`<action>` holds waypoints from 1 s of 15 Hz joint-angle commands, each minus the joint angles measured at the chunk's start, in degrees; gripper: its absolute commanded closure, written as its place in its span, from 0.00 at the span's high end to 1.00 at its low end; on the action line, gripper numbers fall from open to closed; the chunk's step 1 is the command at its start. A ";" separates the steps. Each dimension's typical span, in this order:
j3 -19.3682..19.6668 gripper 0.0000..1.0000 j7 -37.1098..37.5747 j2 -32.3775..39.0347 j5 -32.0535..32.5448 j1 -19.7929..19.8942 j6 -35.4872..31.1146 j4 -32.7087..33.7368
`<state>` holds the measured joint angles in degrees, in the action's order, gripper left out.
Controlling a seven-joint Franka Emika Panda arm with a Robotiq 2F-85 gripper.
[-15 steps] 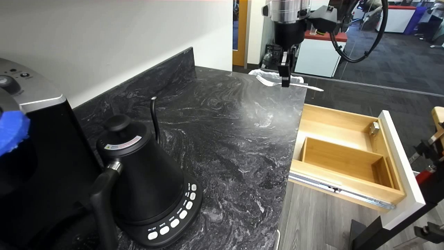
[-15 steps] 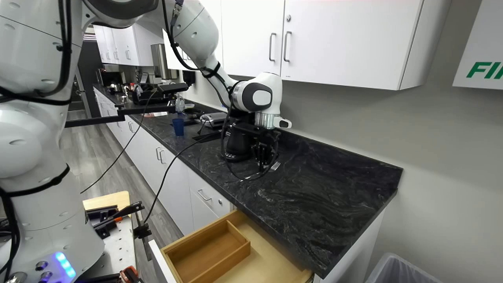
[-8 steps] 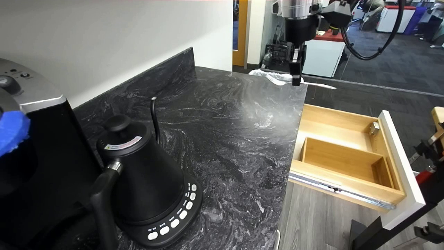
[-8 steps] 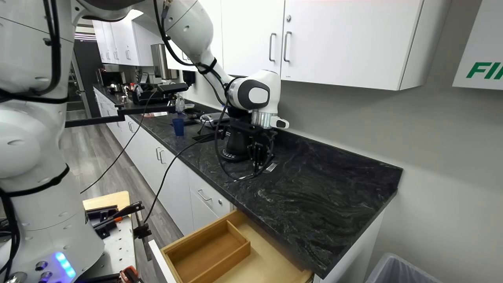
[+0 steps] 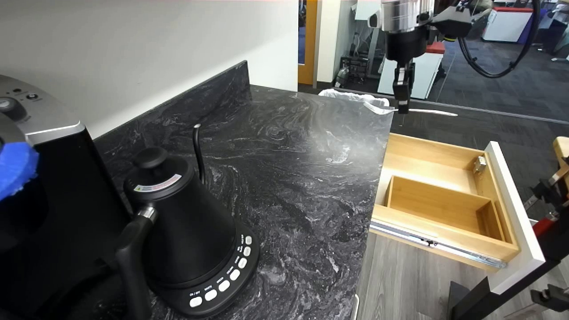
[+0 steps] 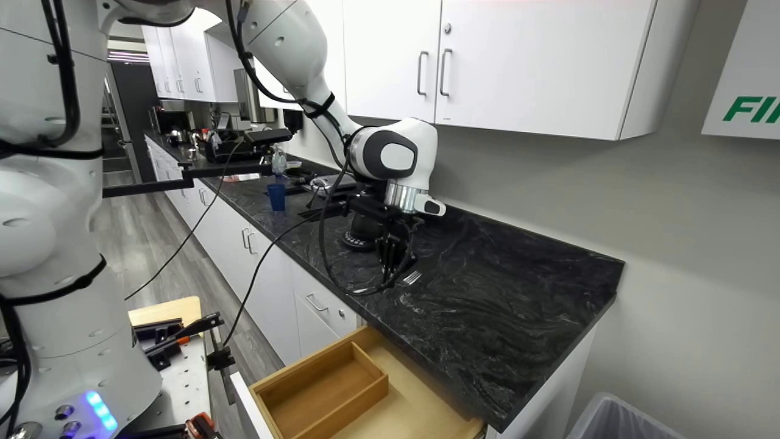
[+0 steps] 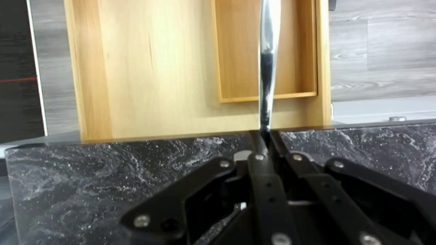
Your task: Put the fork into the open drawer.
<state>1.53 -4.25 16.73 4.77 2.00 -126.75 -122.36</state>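
Note:
My gripper is shut on the silver fork, around its middle, in both exterior views (image 5: 403, 109) (image 6: 390, 274). The fork is held roughly level above the counter's edge. In an exterior view its handle (image 5: 433, 112) points right, out past the edge, and its tines point left. Its tines (image 6: 412, 278) also show in an exterior view. In the wrist view the handle (image 7: 267, 68) extends from the fingertips (image 7: 265, 134) over the drawer; the tines are hidden there. The open light-wood drawer (image 5: 435, 144) lies below the countertop, also in an exterior view (image 6: 426, 396) and the wrist view (image 7: 153, 75).
A wooden divider box (image 5: 444, 204) sits inside the drawer. The dark stone counter (image 5: 302, 186) overhangs the drawer's back. A black kettle (image 5: 186, 231) and a coffee machine (image 5: 58, 186) stand on it. A lined bin (image 6: 615, 421) stands beyond the counter's end.
The gripper has carried the fork to the right in an exterior view, out over the counter's edge. More of the handle hangs past the edge. The drawer has not moved.

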 commanded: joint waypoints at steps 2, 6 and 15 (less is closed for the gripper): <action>0.11 0.05 -1.86 -3.02 -0.59 0.72 5.60 -3.55; 0.07 0.05 -2.49 -2.62 -0.17 0.48 11.77 -3.38; -1.07 0.05 -9.55 -2.18 -2.78 1.58 -1.74 -8.67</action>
<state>1.17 -10.18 16.72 4.13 2.13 -122.43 -126.53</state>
